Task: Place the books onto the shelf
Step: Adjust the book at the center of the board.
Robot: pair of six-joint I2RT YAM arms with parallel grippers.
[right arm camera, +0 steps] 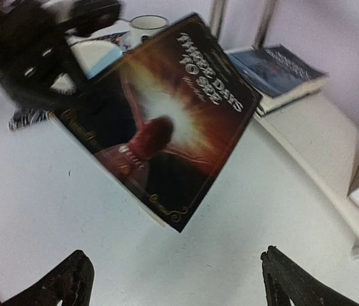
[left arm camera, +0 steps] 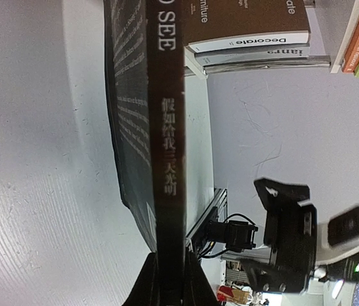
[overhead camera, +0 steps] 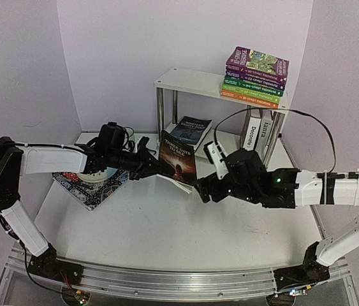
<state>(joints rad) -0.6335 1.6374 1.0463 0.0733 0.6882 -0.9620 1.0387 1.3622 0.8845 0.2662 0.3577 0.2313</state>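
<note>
One dark, glossy paperback [overhead camera: 178, 161] hangs above the table [overhead camera: 153, 229], pinched at its edge by the left gripper [overhead camera: 148, 167]. The right gripper [overhead camera: 203, 190] sits just beside it with its jaws spread wide, holding nothing. On the white two-board shelf [overhead camera: 185, 81] with shiny tube legs, about five bright books [overhead camera: 254, 78] lie stacked on top. Below, one blue book [overhead camera: 190, 131] lies flat, and what look like two white ones [overhead camera: 258, 132] stand upright.
</note>
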